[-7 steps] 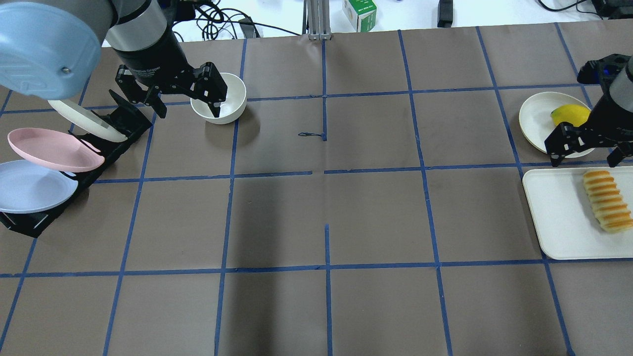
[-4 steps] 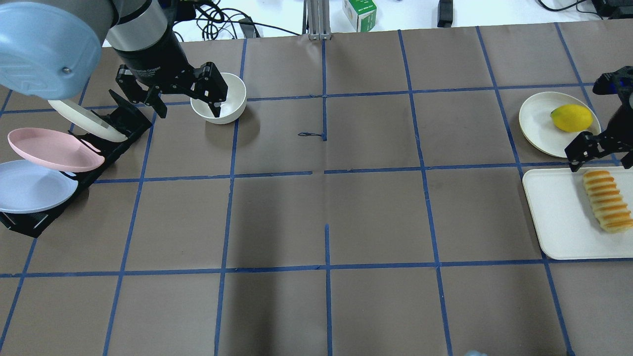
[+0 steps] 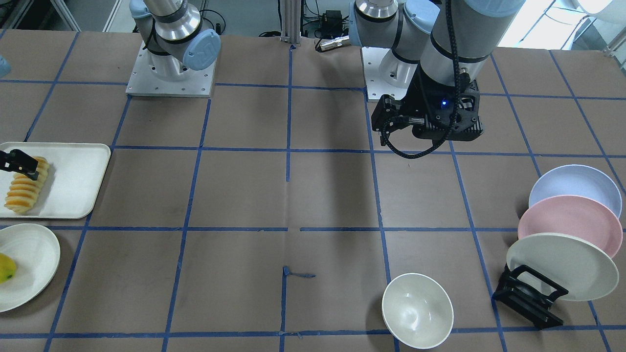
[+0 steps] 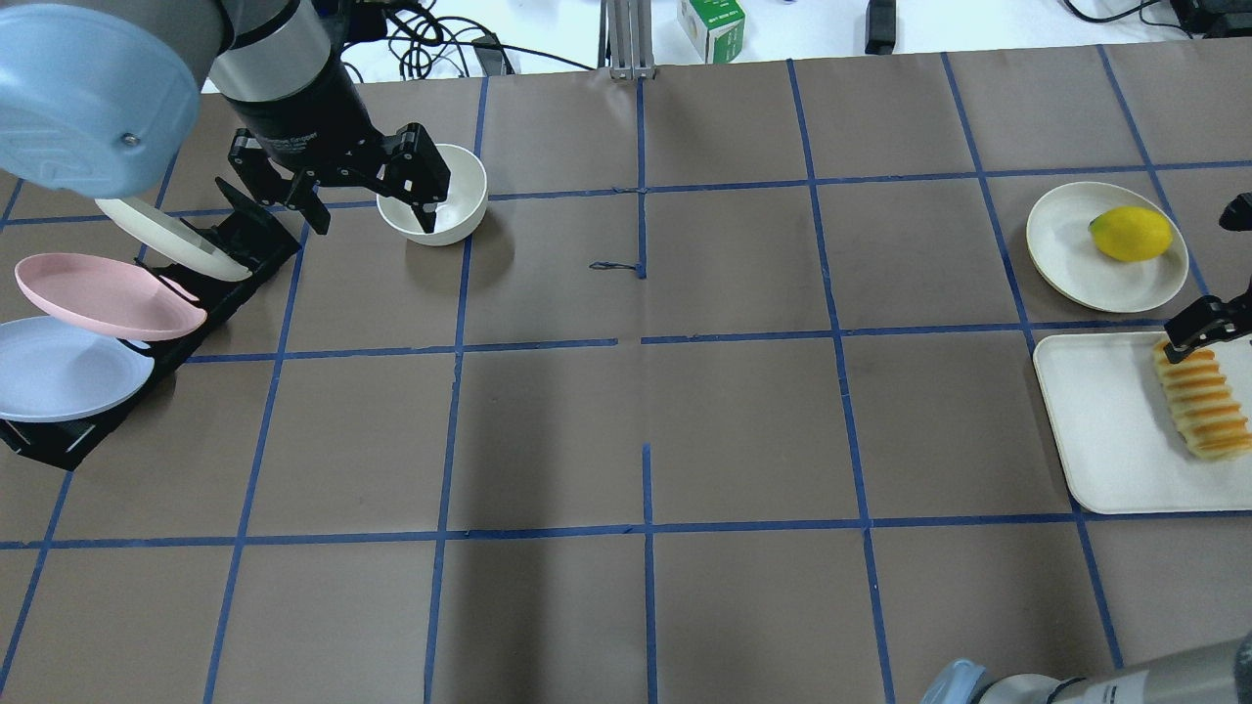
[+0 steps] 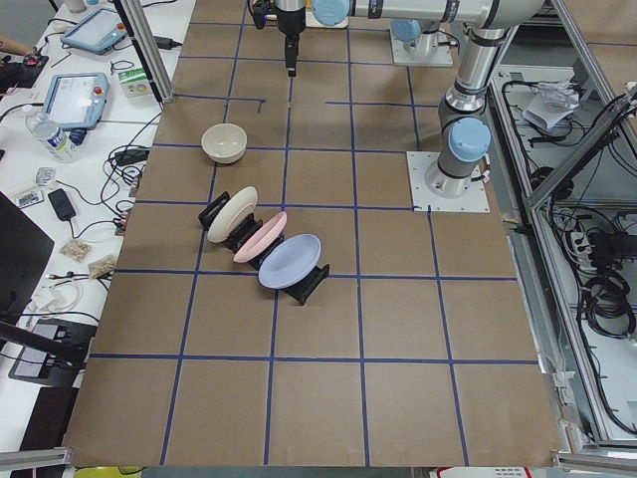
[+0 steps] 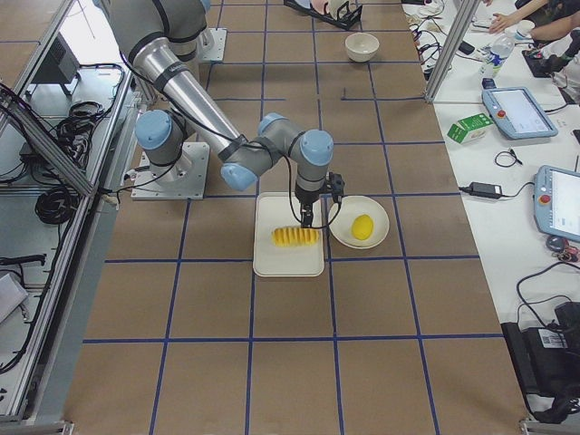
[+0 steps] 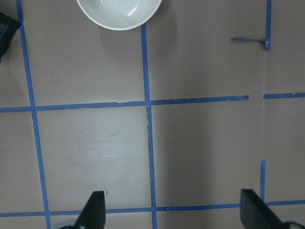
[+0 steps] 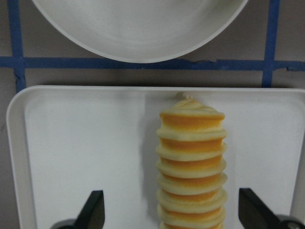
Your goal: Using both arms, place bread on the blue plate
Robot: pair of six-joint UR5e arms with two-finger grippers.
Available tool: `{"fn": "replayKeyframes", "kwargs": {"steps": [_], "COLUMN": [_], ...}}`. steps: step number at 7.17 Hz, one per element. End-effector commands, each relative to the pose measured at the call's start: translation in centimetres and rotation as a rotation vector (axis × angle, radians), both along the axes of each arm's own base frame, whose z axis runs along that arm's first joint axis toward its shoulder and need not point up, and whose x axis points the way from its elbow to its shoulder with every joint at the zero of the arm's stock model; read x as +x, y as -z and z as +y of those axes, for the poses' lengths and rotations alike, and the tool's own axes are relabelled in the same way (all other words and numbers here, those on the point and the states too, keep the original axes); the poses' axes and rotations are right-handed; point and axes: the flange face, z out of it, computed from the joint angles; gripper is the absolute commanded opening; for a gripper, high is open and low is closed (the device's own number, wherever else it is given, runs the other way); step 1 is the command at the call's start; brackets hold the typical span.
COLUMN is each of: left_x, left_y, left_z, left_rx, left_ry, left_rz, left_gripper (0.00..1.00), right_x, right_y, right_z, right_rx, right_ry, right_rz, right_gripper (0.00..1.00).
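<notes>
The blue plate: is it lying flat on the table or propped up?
Propped up: the blue plate leans on edge in the black rack, beside the pink plate.

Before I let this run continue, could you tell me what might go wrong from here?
1. The right claw is open and straddles the bread, seemingly nearer one end of the loaf. Gripped there, the ridged slices might sag or tilt when lifted off the tray.
2. The blue plate stands in the rack right next to the pink plate. The left claw, open over bare table, could knock the pink one while drawing it out.
</notes>
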Motion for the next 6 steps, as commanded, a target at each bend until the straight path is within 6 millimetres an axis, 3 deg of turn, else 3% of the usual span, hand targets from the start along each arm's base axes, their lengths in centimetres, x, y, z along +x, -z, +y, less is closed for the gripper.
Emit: {"fn": "replayKeyframes", "kwargs": {"steps": [1,6], "left_x": [0.0,0.0], "left_y": [0.0,0.0], "left_z": [0.0,0.0], "left_rx": [0.001,0.000], "left_ry": [0.000,0.000], "left_rz": [0.000,0.000], "left_gripper": [1.00,1.00], "right_x": [-1.9,-2.2], "right_y": [3.4,7.3], "right_z": [0.1,-0.1], "right_rx": [0.024,0.074], "right_ry": [0.005,0.004], "right_rz": [-0.009,-0.043], "right_gripper": [1.00,1.00]}}
